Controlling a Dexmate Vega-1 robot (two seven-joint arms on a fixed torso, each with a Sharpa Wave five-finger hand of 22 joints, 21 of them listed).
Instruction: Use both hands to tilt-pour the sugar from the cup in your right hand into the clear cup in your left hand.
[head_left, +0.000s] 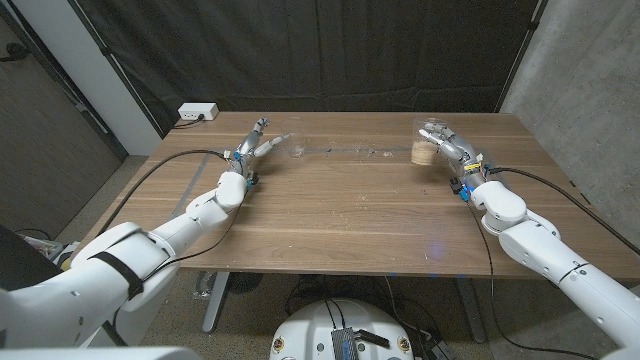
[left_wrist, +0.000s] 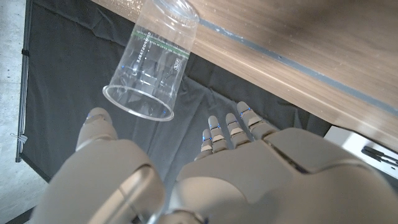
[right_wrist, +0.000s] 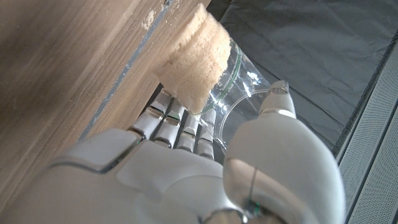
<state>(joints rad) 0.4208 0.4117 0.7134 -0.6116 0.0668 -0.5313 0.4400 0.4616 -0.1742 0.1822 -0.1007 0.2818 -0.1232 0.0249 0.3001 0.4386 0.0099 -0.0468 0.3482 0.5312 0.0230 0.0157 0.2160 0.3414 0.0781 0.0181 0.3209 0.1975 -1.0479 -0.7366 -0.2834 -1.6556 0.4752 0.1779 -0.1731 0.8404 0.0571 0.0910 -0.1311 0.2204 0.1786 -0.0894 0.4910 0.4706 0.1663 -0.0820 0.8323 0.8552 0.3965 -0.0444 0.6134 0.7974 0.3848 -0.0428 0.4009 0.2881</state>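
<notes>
Head view: sugar cup (head_left: 425, 150) stands upright at one o'clock, right hand (head_left: 447, 143) wrapping it; clear cup (head_left: 297, 149) upright at eleven, left hand (head_left: 255, 142) spread beside it, wall socket (head_left: 197, 113) beyond.

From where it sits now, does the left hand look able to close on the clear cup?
Probably yes: the left hand is open just short of the clear cup, with nothing between them.
</notes>
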